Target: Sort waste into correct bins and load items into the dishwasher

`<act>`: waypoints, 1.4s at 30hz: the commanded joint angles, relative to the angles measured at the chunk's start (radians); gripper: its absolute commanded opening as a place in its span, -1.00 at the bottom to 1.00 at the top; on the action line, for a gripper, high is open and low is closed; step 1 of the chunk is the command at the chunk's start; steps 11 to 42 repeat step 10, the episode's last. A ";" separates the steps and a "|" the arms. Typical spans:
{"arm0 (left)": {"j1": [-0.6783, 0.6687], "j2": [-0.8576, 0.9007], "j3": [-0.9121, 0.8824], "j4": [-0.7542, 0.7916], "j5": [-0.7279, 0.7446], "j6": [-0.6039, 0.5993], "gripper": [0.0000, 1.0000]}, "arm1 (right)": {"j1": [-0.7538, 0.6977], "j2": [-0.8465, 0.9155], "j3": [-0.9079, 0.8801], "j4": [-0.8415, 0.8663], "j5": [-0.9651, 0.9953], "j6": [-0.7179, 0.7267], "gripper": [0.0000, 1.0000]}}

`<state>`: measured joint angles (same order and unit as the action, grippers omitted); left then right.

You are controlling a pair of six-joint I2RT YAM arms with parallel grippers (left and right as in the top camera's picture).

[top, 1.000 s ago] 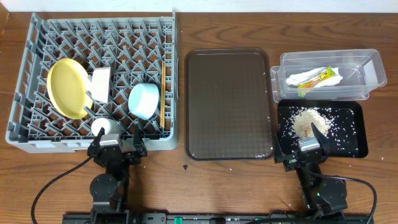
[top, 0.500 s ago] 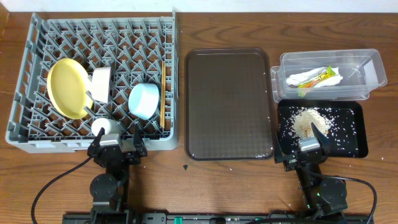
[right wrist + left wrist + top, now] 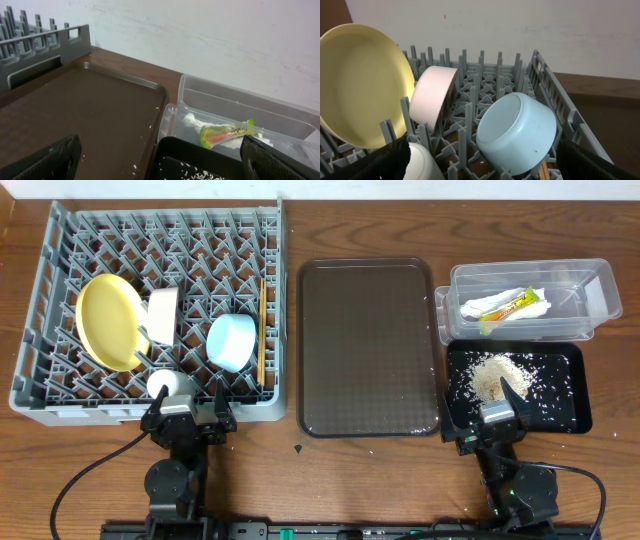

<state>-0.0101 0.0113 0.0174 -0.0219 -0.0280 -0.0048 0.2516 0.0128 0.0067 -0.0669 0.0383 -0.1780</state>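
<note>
Green-orange wrapper (image 3: 227, 135) print unreadable, inside clear tub (image 3: 240, 105); left claw (image 3: 485, 162), right claw (image 3: 160, 165) released, empty.

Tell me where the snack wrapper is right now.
In the overhead view, the snack wrapper lies in the clear tub at far right, on the white napkin, just beyond the black tray of rice scraps.

A dark brown wooden worktop (image 3: 370, 480) with grain running left to right fills the overhead view, and a pale strip runs along the frame's top edge. Behind it, both wrist views show a plain off-white wall (image 3: 520, 30), softly and evenly lit, faintly smudged, with one tiny reddish mark near the top.
</note>
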 commanded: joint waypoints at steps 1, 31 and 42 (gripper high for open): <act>0.004 0.001 -0.013 -0.048 -0.012 -0.016 0.87 | -0.013 -0.002 -0.001 -0.004 0.010 -0.010 0.99; 0.004 0.001 -0.013 -0.048 -0.012 -0.016 0.87 | -0.013 -0.002 -0.001 -0.004 0.010 -0.010 0.98; 0.004 0.001 -0.013 -0.048 -0.012 -0.016 0.87 | -0.013 -0.002 -0.001 -0.004 0.010 -0.010 0.98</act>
